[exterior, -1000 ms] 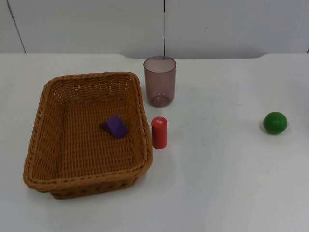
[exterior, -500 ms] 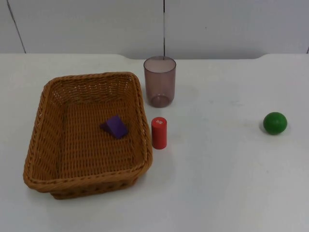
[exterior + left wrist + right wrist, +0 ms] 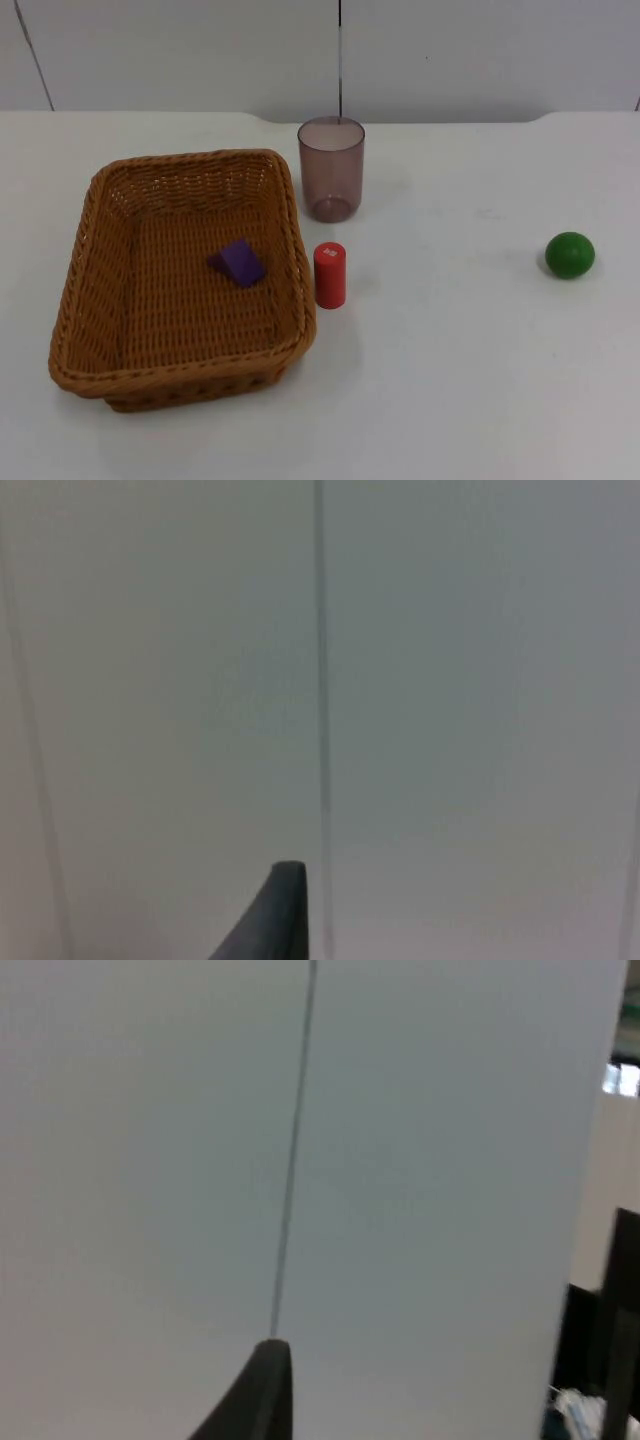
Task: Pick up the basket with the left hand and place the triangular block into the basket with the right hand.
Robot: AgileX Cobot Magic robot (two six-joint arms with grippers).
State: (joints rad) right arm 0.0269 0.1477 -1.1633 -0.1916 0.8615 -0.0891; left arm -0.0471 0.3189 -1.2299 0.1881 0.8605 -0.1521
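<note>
— Black fingertip of the left gripper (image 3: 283, 910) faces the grey partition wall (image 3: 450, 680); the right gripper (image 3: 262, 1390) does likewise. With one fingertip apiece to go on, I cannot tell whether either pair of fingers is open or closed. Both arms are moving above the surface.

— And the task's things?

— Woven basket (image 3: 90, 300) sits near the surface's (image 3: 470, 400) left edge; the purple triangular block (image 3: 238, 262) already lies inside it.

— How would they handle?

— Probably light. The wicker is stiff but rough, so pinch the rim. The block looks hard and smooth; grip its flat sides, not the slopes.

— Neighbours?

— Red cylinder (image 3: 330, 274) just beside the basket, tinted cup (image 3: 331, 168) behind, green ball (image 3: 570, 254) well apart.
</note>
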